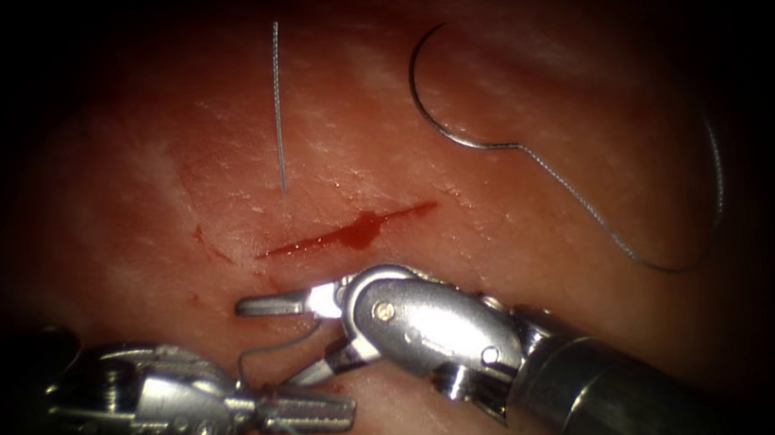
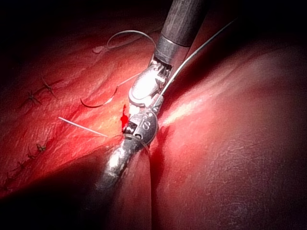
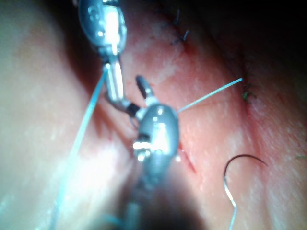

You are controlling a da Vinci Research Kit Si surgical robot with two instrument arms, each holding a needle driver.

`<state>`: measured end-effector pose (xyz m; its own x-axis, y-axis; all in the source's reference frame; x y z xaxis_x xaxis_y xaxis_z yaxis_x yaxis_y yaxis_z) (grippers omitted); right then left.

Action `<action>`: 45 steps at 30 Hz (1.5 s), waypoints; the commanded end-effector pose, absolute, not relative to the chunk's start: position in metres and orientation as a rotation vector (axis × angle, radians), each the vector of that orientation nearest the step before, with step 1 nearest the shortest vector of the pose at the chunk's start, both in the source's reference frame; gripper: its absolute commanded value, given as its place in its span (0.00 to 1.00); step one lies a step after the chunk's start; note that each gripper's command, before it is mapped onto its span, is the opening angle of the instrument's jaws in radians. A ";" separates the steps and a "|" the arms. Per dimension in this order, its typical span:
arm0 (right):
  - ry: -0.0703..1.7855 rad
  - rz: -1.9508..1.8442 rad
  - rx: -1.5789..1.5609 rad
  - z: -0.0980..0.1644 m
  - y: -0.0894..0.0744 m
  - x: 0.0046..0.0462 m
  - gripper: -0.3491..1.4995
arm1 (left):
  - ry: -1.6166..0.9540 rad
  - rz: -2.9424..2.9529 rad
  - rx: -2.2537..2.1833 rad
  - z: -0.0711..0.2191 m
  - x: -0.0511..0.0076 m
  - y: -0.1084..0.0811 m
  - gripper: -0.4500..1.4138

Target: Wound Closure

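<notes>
1. Endoscope view: the right tool (image 1: 276, 337) stands with its jaws spread wide and nothing between them, one jaw lying flat just below the cut (image 1: 351, 231), the other angled down toward the left tool (image 1: 316, 412). The left tool, below and to the left of the right one, is clamped on the thread (image 1: 263, 353), which curves up from its jaws as a small loop toward the right tool's lower jaw and trails off behind. The needle (image 1: 434, 109) lies loose on the tissue (image 1: 121, 205), up and to the right of the cut and well apart from both tools, not in the tissue, its thread running off farther right. A short straight cut end of thread (image 1: 278, 105) rests above the cut. Red fluid (image 1: 365, 229) pools in the cut.

2. Left wrist view: the left tool (image 2: 139, 139) holds the thread slack, probably to keep the strand within reach of the open right tool (image 2: 144, 91) just beyond it. The needle (image 2: 98, 101) lies free past both tools, beside older stitches (image 2: 41, 93).

3. Right wrist view: the right tool (image 3: 139, 96) gapes with nothing in it; the left tool (image 3: 115, 88) meets it tip to tip, gripping the pale thread (image 3: 86, 120). The needle (image 3: 240, 165) sits idle on the tissue off to one side, seemingly set aside while the tools work the thread.
</notes>
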<state>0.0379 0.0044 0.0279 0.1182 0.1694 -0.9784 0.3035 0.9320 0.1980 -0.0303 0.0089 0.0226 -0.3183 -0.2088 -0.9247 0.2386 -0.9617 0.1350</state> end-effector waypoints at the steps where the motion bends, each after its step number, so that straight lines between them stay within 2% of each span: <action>1: 1.467 -0.108 0.393 0.028 0.005 0.0390 0.66 | 0.037 -2.346 1.643 0.023 -0.0308 0.009 0.00; 5: 1.471 -0.105 0.392 0.028 0.005 0.0398 0.66 | 0.037 -2.346 1.643 0.023 -0.0307 0.009 0.00; 6: 1.474 -0.105 0.390 0.028 0.005 0.0401 0.62 | 0.037 -2.346 1.643 0.023 -0.0307 0.009 0.00; 7: 1.478 -0.111 0.393 0.028 0.005 0.0403 0.37 | 0.037 -2.346 1.643 0.023 -0.0307 0.009 0.00; 8: 1.478 -0.111 0.393 0.028 0.005 0.0403 0.37 | 0.037 -2.346 1.643 0.023 -0.0307 0.009 0.00; 9: 1.482 -0.117 0.398 0.028 0.005 0.0403 0.00 | 0.037 -2.346 1.643 0.023 -0.0307 0.009 0.00; 21: 1.472 -0.133 0.413 0.029 0.006 0.0395 0.00 | 0.005 -2.382 1.611 0.023 -0.0304 0.009 0.00; 22: 1.468 -0.128 0.409 0.029 0.006 0.0395 0.00 | -0.006 -2.407 1.596 0.023 -0.0305 0.009 0.32; 23: 1.464 -0.121 0.402 0.029 0.006 0.0393 0.00 | 0.006 -2.438 1.591 0.023 -0.0306 0.009 0.51; 25: 1.455 -0.106 0.393 0.029 0.007 0.0387 0.00 | 0.011 -2.505 1.585 0.023 -0.0308 0.009 0.74; 27: 1.447 -0.092 0.386 0.030 0.008 0.0381 0.00 | 0.037 -2.555 1.617 0.023 -0.0309 0.010 0.78; 35: 1.403 0.001 0.385 0.031 0.011 0.0361 0.00 | -0.051 -2.601 1.658 0.023 -0.0311 0.010 0.82; 38: 1.380 0.039 0.412 0.032 0.012 0.0358 0.00 | -0.088 -2.640 1.643 0.023 -0.0313 0.010 0.78; 43: 1.310 0.096 0.448 0.033 0.013 0.0362 0.00 | -0.187 -2.753 1.588 0.023 -0.0319 0.010 0.65; 45: 1.290 0.110 0.453 0.034 0.014 0.0368 0.00 | -0.264 -2.778 1.566 0.022 -0.0327 0.010 0.64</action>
<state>0.0359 0.0132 0.0333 0.2842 0.3351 -0.8983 0.1689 0.9048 0.3910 -0.0322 0.0101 0.0217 -0.5212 -0.0247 -0.8531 -0.1326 -0.9851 0.1095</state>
